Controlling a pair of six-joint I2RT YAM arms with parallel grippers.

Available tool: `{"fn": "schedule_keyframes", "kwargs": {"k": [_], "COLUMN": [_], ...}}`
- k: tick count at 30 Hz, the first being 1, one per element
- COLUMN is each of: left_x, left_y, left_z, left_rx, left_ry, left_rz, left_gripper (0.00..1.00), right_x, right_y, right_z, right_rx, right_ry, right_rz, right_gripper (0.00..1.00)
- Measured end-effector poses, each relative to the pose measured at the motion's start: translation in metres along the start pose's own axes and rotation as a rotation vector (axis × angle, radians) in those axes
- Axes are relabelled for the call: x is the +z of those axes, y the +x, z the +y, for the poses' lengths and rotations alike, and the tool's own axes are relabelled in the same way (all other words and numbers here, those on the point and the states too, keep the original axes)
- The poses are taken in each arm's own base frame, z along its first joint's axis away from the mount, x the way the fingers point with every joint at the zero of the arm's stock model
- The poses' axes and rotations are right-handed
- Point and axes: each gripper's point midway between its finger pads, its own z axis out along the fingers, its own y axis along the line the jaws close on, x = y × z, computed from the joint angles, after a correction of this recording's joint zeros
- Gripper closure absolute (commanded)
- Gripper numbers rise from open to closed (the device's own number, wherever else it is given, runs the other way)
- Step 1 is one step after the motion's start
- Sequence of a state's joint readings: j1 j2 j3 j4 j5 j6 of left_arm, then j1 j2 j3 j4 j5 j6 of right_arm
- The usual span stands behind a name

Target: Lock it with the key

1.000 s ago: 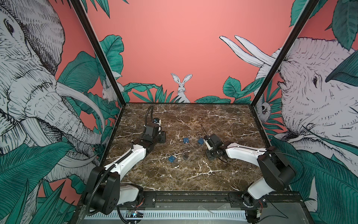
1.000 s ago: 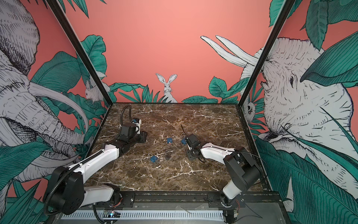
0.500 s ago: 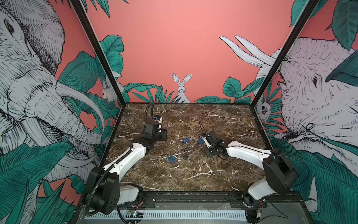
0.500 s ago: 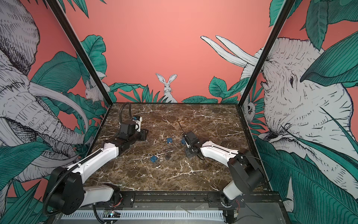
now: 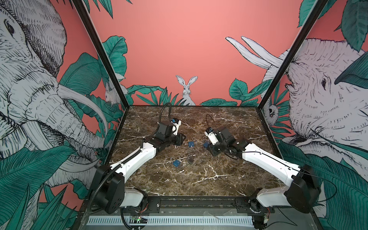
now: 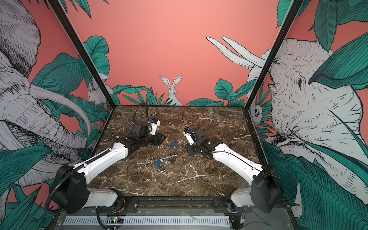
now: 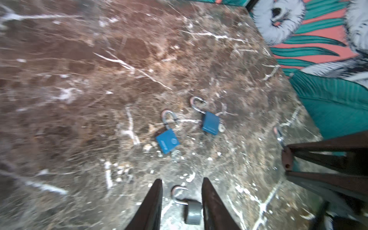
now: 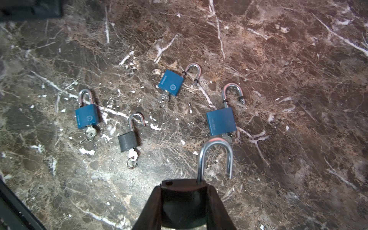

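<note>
Three blue padlocks (image 8: 170, 82) and one ribbed black padlock (image 8: 127, 140) are lying mid-way across the veined marble counter (image 8: 278, 59), silvery keys (image 8: 163, 98) sticking out. The right pincer (image 8: 184, 186) is clenching a fifth padlock (image 8: 216, 142). The left pincer (image 7: 181, 180) is gaping empty.

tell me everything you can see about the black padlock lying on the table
The black padlock has a dark, ribbed-looking body and a silver metal shackle that is swung open, with one leg free of the body. A key sits in its bottom end, with a small ring attached. It lies flat on the marble table, beside a blue padlock but apart from it. Nothing else touches it.
</note>
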State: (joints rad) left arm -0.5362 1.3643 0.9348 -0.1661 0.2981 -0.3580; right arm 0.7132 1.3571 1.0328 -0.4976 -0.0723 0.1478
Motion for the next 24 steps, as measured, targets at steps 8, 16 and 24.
{"fn": "schedule_keyframes", "kwargs": {"k": [8, 16, 24], "left_x": [0.019, 0.034, 0.046], "left_y": [0.011, 0.007, 0.008], "left_z": [-0.043, -0.073, -0.097], "left_rx": [-0.07, -0.13, -0.147], "left_ry": [0.172, 0.316, 0.414], "left_rz": [0.047, 0.052, 0.088], "left_gripper": [0.68, 0.68, 0.68], "right_x": [-0.008, -0.008, -0.007], "right_y": [-0.006, -0.004, -0.003], "right_z": [0.015, 0.024, 0.029], "right_rx": [-0.026, -0.046, -0.058], "right_ry": [-0.042, -0.057, -0.062], "right_rz": [-0.021, -0.018, -0.014], "right_gripper": [0.8, 0.8, 0.8]}}
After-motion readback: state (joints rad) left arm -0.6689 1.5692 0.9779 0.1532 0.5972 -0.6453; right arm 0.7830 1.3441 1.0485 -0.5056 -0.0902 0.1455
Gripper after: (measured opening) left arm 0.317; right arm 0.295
